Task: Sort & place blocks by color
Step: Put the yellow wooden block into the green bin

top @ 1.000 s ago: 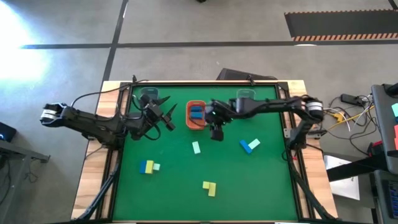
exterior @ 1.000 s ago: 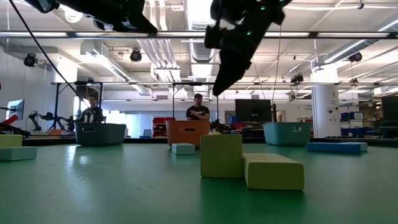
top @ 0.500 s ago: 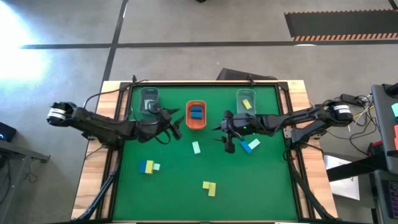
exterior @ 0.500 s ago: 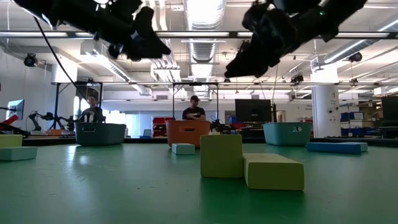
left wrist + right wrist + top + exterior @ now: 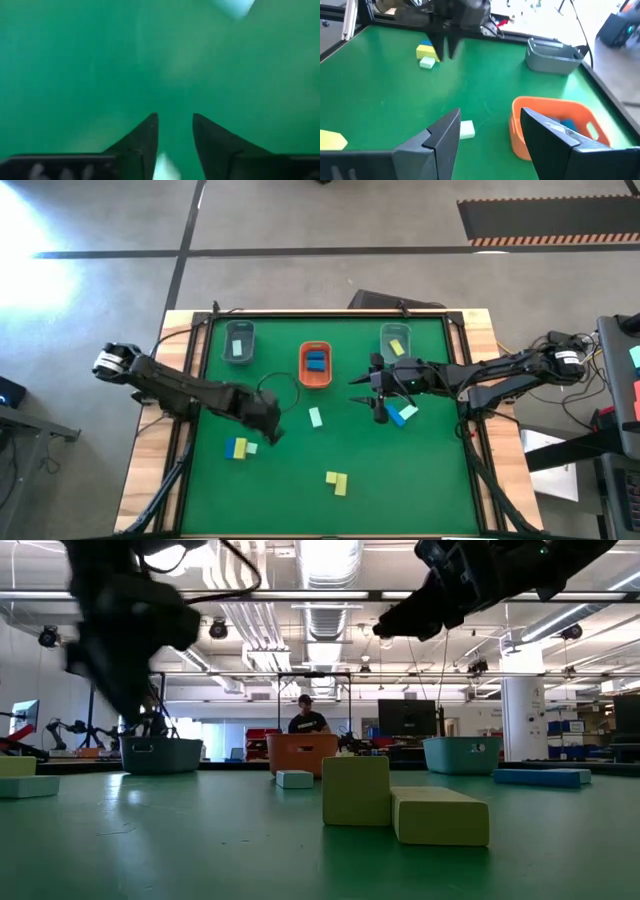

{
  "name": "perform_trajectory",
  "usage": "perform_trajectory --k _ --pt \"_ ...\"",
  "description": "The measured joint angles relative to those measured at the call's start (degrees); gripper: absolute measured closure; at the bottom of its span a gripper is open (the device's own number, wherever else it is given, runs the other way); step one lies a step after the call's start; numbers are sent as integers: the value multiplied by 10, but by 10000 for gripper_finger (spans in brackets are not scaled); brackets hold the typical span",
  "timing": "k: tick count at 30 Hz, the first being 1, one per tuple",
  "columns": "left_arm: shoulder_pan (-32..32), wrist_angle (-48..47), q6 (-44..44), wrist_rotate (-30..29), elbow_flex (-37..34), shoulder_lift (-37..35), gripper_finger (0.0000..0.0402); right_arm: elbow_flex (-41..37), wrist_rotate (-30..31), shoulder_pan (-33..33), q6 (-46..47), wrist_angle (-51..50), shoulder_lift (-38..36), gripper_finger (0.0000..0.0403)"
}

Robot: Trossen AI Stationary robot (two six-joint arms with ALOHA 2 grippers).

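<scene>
Looking straight down, the high view shows the green desk (image 5: 300, 480) with three trays along its 12 o'clock edge: a grey tray (image 5: 239, 342) holding a mint block, an orange tray (image 5: 315, 365) holding two blue blocks, and another grey tray (image 5: 395, 342) holding a yellow block. Loose blocks lie below them: a mint block (image 5: 316, 417) near the centre, a blue and mint pair (image 5: 403, 414) toward 3 o'clock, a blue, yellow and mint cluster (image 5: 239, 447) toward 8 o'clock, and a yellow pair (image 5: 337, 481) toward 6 o'clock. The left gripper (image 5: 270, 428) hangs just at 2 o'clock of that cluster; the right gripper (image 5: 377, 405) is beside the blue and mint pair. The left wrist view gives what the high view cannot: the left jaws stand a little apart, over bare green, with nothing clamped between them and a pale blurred patch low in the gap that I cannot identify. The right wrist view shows the right jaws apart and empty, with the orange tray and the centre mint block ahead. Only the low view shows the room behind, where a person (image 5: 305, 718) stands beyond the orange tray, and the yellow pair looks large in front.
</scene>
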Motion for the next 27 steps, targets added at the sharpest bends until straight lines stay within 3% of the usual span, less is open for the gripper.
perform_trajectory --k 3,10,19,27 --pt "-34 -69 -60 31 23 26 341 0 0 0 -20 7 -2 207" --pt "-91 -73 -138 85 44 57 398 0 0 -1 -45 6 -2 207" --pt "-112 -73 -181 150 35 69 396 0 0 -1 -45 2 -2 207" --pt "-115 -73 -186 151 35 69 396 0 0 -1 -51 1 -2 207"
